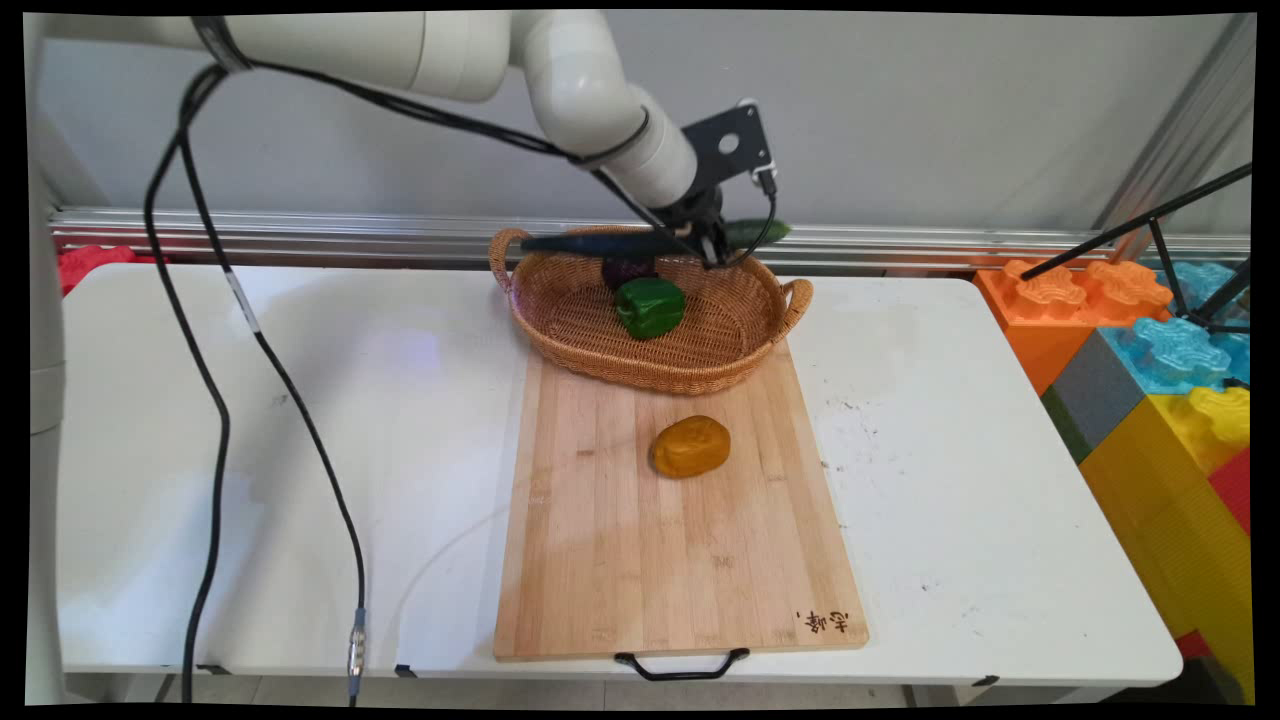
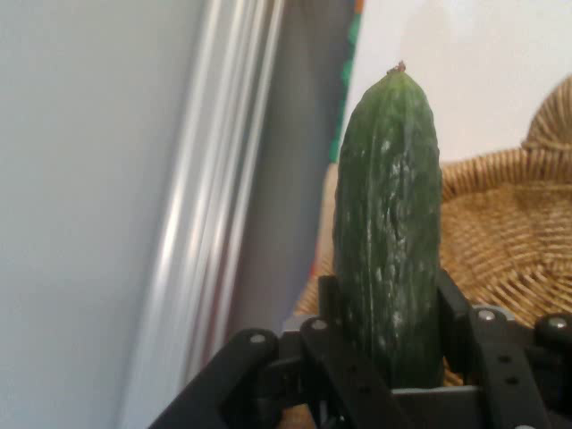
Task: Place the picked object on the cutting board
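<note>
gripper: the black two-finger gripper (image 1: pixel 712 243) is hanging over the back rim of the basket, fingers closing in on both sides of a cucumber, so it's clamping that and nothing else

cucumber: the cucumber (image 2: pixel 391 223) is sitting between the jaws and sticking straight out past them in the hand view; from the main view its long dark body is running out to the left of the hand and its green tip (image 1: pixel 757 233) is poking out to the right, lying roughly level and up off the wicker

basket: the wicker basket (image 1: pixel 600 345) is resting on the far end of the board, one handle showing on each side

in the basket: a green bell pepper (image 1: pixel 650 307) is lying near the middle, and something dark purple (image 1: pixel 627 270) is peeking out behind it, mostly hidden so I'm not calling what it is

board: the wooden cutting board (image 1: pixel 600 560) is running from under the basket toward the near table edge, black handle hanging off the front

on the board: one orange-brown lumpy thing (image 1: pixel 690 446), potato-ish, is sitting alone just in front of the basket, well apart from the gripper

where things are standing: two items are lying inside the basket, the cucumber is hovering in the air at the back rim and not resting in it, and the orange-brown one is sitting outside

table: the white table (image 1: pixel 300 420) is carrying all of it, cables dangling down on the left

side stuff: big coloured toy blocks (image 1: pixel 1150 370) are stacking up off the right end of the table
</note>
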Robot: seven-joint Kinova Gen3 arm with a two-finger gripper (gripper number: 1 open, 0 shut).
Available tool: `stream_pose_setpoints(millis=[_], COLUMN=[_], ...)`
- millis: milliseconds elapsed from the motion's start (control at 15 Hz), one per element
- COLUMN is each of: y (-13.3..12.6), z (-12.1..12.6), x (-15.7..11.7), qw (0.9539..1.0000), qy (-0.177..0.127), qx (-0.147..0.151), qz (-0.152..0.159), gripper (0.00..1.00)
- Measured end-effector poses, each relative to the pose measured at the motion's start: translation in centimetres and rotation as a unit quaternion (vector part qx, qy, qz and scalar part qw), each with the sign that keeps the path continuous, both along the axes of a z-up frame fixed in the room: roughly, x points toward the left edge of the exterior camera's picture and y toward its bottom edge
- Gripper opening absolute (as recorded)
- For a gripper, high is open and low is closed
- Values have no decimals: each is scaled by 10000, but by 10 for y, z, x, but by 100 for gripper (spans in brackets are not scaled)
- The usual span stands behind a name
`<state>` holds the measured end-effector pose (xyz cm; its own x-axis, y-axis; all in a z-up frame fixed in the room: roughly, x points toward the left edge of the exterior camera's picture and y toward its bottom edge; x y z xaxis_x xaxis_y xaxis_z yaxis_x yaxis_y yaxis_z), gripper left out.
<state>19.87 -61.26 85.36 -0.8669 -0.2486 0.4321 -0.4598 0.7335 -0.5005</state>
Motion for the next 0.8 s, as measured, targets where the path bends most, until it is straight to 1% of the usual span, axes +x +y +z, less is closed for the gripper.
stream_pose_setpoints(millis=[200, 333, 400, 467, 600, 800], y=[17, 30, 41, 51, 78, 124], z=[37, 55, 65, 73, 87, 100], x=[-8, -12, -14, -18, -26, -43], qw=[9993, 9990, 9990, 9991, 9993, 9974], qy=[-267, -362, -390, -396, -338, -162], qx=[-225, -228, -178, -112, 151, 703], qz=[-94, -93, -77, -72, -45, -17], gripper=[0, 0, 0, 0, 0, 0])
